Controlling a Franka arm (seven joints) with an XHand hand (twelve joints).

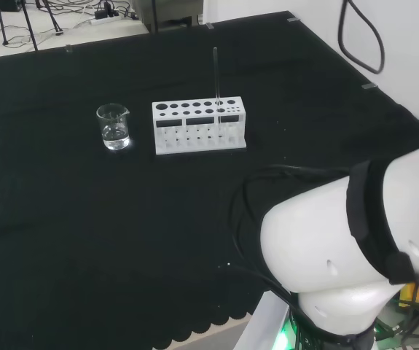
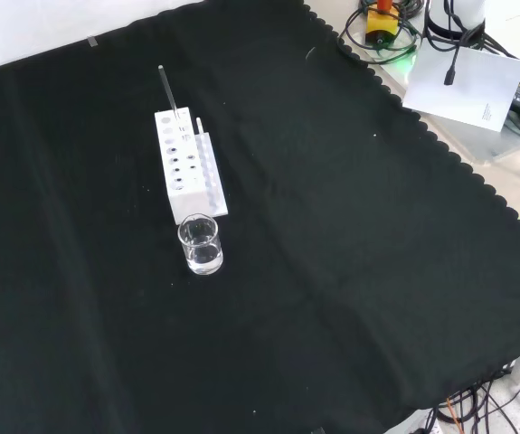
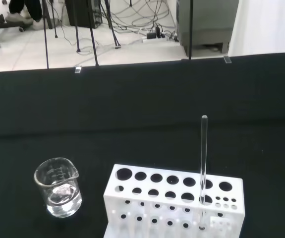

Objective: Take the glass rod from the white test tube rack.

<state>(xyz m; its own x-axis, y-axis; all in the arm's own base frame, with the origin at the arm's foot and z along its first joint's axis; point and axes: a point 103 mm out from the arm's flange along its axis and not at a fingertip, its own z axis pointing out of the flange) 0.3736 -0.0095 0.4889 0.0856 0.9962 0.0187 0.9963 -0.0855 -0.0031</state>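
Observation:
A white test tube rack point(image 1: 199, 125) with two rows of round holes stands on the black cloth, left of the arm's white links in the head view. A thin glass rod point(image 1: 216, 74) stands upright in a hole near the rack's right end there. In the front view the rack point(image 2: 189, 167) lies lengthwise and the rod point(image 2: 168, 91) rises from its far end. The wrist view faces the rack point(image 3: 174, 204) from a distance, with the rod point(image 3: 203, 158) upright in it.
A small clear glass beaker point(image 1: 113, 126) holding a little clear liquid stands left of the rack in the head view, just in front of the rack point(image 2: 200, 244) in the front view. The arm's white links point(image 1: 355, 240) stand at the head view's lower right.

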